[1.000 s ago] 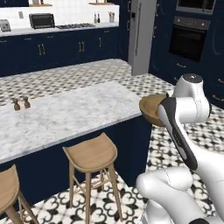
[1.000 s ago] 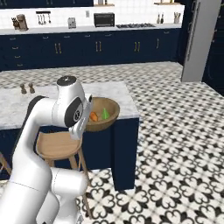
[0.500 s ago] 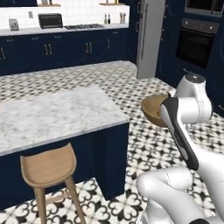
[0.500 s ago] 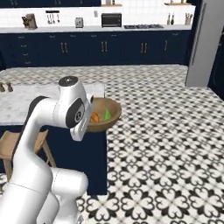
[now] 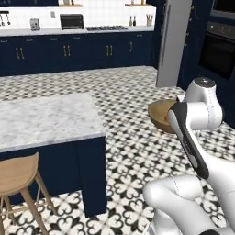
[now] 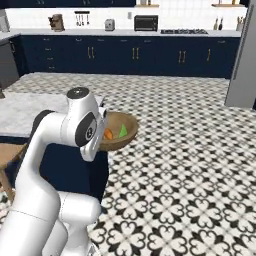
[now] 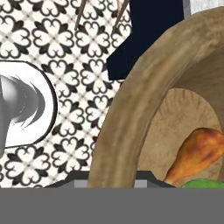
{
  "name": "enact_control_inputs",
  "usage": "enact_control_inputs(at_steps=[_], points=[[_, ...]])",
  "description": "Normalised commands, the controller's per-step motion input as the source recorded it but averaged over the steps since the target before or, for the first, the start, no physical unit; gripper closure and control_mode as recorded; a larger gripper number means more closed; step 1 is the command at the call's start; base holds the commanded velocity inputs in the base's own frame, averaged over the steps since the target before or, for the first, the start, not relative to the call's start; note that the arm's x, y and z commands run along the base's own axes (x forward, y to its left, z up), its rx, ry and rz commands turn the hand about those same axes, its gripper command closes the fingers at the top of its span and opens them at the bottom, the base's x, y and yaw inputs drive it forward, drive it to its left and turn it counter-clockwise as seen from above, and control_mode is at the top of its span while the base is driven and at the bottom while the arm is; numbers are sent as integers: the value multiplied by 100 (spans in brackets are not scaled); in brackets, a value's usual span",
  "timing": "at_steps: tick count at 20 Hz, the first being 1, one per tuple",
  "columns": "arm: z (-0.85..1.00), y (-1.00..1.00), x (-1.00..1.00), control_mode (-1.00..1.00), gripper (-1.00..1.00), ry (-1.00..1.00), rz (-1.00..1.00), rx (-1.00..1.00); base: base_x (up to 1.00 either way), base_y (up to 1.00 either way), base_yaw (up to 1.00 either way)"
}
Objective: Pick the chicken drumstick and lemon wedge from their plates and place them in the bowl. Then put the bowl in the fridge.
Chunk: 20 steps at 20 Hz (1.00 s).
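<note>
Round wooden bowl (image 6: 125,134), glossy drumstick (image 7: 199,151) inside

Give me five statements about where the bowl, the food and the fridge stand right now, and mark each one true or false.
1. The bowl is held up off the island counter, over the patterned floor. True.
2. The bowl is empty. False: the chicken drumstick and the lemon wedge lie inside it.
3. The bowl already sits on a fridge shelf. False: the fridge stands across the floor, beyond the bowl, its door closed.
4. The gripper is closed on the bowl's rim. True.
5. A wooden stool stands beside the island. True.
</note>
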Motion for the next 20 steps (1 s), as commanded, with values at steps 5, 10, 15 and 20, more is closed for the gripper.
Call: enact_control_inputs(at_steps=[5,10,15,20], points=[[0,0,0,100,100,0,0,0,76,-100,16],[0,0,0,100,100,0,0,0,99,-84,5],[0,0,0,100,100,0,0,0,100,-49,7],[0,0,0,100,100,0,0,0,100,-8,14]])
